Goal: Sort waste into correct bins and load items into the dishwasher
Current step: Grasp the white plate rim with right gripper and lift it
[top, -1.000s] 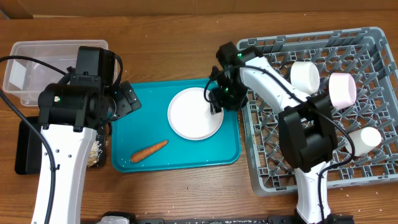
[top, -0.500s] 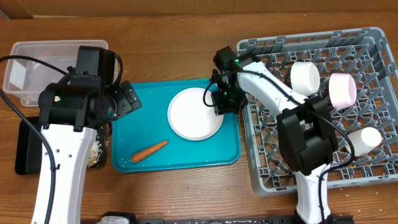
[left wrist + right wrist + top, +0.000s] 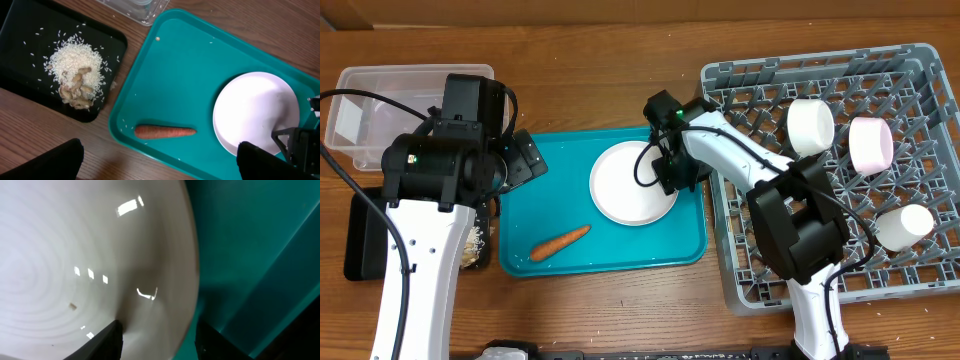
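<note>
The round white plate point(image 3: 625, 185) lies on the teal serving tray point(image 3: 620, 252). My right gripper point(image 3: 672, 172) is open at the plate's right rim. In the right wrist view point(image 3: 160, 335) one finger is over the plate point(image 3: 75, 255) and the other over the teal tray. The orange carrot point(image 3: 560, 242) lies on the teal tray's front left, also seen from the left wrist point(image 3: 165, 131). My left gripper point(image 3: 160, 165) is open and empty, high above the teal tray's left part. Beige scraps with rice point(image 3: 75, 75) lie in the black tray point(image 3: 25, 25).
The clear tub point(image 3: 370, 110) stands at the far left, behind the black tray point(image 3: 360, 240). The grey dish rack point(image 3: 840, 260) on the right holds a white bowl point(image 3: 810, 124), a pink bowl point(image 3: 870, 143) and a white cup point(image 3: 905, 225).
My right gripper has moved down onto the plate's right rim. The left arm, plate and carrot have not moved.
</note>
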You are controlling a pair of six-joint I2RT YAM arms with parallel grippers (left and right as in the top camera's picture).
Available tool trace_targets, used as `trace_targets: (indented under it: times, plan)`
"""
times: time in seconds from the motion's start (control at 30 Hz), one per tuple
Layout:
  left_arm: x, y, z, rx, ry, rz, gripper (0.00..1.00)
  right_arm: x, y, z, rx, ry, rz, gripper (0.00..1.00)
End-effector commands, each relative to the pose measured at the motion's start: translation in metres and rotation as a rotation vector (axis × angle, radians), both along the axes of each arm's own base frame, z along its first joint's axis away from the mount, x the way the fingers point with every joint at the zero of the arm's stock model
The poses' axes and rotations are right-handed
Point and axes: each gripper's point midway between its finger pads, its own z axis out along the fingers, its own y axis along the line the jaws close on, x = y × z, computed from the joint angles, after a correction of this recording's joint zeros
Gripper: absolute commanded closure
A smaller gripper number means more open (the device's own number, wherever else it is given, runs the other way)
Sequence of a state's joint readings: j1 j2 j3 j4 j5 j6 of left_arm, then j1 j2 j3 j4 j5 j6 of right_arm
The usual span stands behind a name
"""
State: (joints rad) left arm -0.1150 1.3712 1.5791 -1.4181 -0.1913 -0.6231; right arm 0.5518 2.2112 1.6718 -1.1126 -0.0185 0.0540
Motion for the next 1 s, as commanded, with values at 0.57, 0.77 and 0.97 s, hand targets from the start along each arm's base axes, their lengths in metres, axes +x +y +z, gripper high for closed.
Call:
trace_targets:
  times: [0.57, 0.77, 0.97]
  plan:
    - [0.001, 0.003, -0.002, 0.007, 0.013, 0.019, 0.0, 0.001, -0.017, 0.001, -0.076, 0.019, -0.074, 0.96]
    - [0.003, 0.002, -0.002, 0.006, 0.005, 0.018, 0.0, 0.039, -0.028, 0.079, 0.009, -0.119, -0.131, 0.96]
    - [0.003, 0.002, -0.002, 0.006, 0.005, 0.018, 0.0, 0.073, -0.067, 0.177, 0.099, -0.335, -0.217, 0.96]
